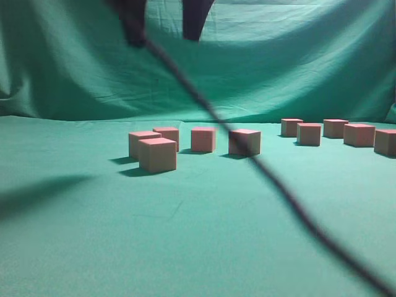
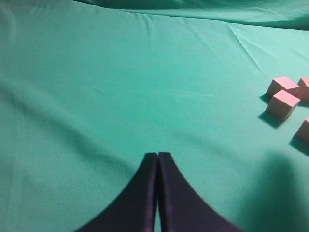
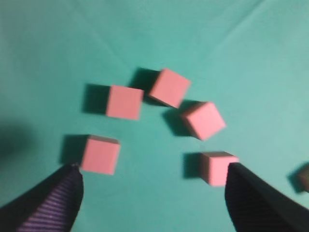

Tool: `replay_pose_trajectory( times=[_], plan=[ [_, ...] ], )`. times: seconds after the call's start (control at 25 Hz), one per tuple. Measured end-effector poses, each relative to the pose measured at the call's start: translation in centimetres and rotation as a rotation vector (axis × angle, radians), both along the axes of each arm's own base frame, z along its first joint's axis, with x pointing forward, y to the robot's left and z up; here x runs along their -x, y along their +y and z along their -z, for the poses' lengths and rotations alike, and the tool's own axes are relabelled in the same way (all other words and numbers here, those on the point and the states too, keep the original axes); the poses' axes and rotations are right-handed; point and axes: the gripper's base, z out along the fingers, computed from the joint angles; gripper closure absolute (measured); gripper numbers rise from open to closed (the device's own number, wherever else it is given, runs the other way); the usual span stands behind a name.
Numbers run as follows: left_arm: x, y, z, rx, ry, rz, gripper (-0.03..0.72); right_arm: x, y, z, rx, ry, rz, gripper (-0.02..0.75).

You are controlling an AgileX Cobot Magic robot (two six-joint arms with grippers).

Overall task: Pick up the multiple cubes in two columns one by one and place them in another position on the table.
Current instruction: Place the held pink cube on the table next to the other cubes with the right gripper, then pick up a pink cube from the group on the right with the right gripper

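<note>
On the table (image 1: 93,247): teal-green cloth is lying wrinkled across the whole surface; the same fabric is hanging as a backdrop (image 1: 278,55) behind it

Near group of cubes (image 1: 157,154): five are sitting left of centre in the exterior view; the front one is standing closest to the camera, just beside the one behind it (image 1: 142,142); three more (image 1: 203,139) are trailing off to the right in a loose row

Far group of cubes (image 1: 309,133): five more are sitting at the right, further back, in a rough line running to the picture's edge; well apart from the near group

Right gripper (image 3: 154,193): hanging above the near group with its fingers (image 3: 53,203) spread wide apart; nothing is sitting between them; six cubes (image 3: 124,101) are lying scattered on the cloth below it, one (image 3: 100,154) near the left fingertip and one (image 3: 217,166) near the right

Left gripper (image 2: 158,157): its two dark fingers are pressing together, holding nothing; it is hovering over bare cloth, with a few cubes (image 2: 282,104) off at the right edge of its view

Cable (image 1: 272,179): a dark blurred line is crossing the exterior view diagonally, close to the lens
</note>
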Motion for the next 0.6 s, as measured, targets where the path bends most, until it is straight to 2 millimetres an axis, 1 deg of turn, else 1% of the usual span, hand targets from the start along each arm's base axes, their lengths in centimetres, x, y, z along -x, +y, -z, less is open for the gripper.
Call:
replay_pose_trajectory(
  times=[0.08,0.16,0.24,0.28,0.36,0.4,0.48,0.56,0.6],
  plan=[
    [0.0,0.0,0.0,0.000,0.000,0.000,0.688,-0.7,-2.5,-1.6,-0.021,-0.018,0.055,0.156],
    [0.0,0.0,0.0,0.000,0.000,0.000,0.688,-1.8,-5.8,-2.8,-0.036,-0.025,0.145,0.156],
    [0.0,0.0,0.0,0.000,0.000,0.000,0.688,-3.1,-10.2,-3.2,-0.038,-0.018,0.283,0.156],
    [0.0,0.0,0.0,0.000,0.000,0.000,0.688,-3.7,-12.4,-3.1,-0.034,-0.008,0.357,0.156],
    [0.0,0.0,0.0,0.000,0.000,0.000,0.688,-4.6,-16.5,-2.2,-0.016,0.025,0.482,0.156],
    [0.0,0.0,0.0,0.000,0.000,0.000,0.688,-5.0,-18.5,-1.3,-0.008,0.060,0.544,0.156],
    [0.0,0.0,0.0,0.000,0.000,0.000,0.688,-5.3,-21.7,0.6,-0.007,0.135,0.644,0.156],
    [0.0,0.0,0.0,0.000,0.000,0.000,0.688,-5.6,-24.1,2.6,-0.048,0.184,0.723,0.156],
    [0.0,0.0,0.0,0.000,0.000,0.000,0.688,-5.8,-24.8,3.5,-0.074,0.184,0.745,0.156]
  ],
)
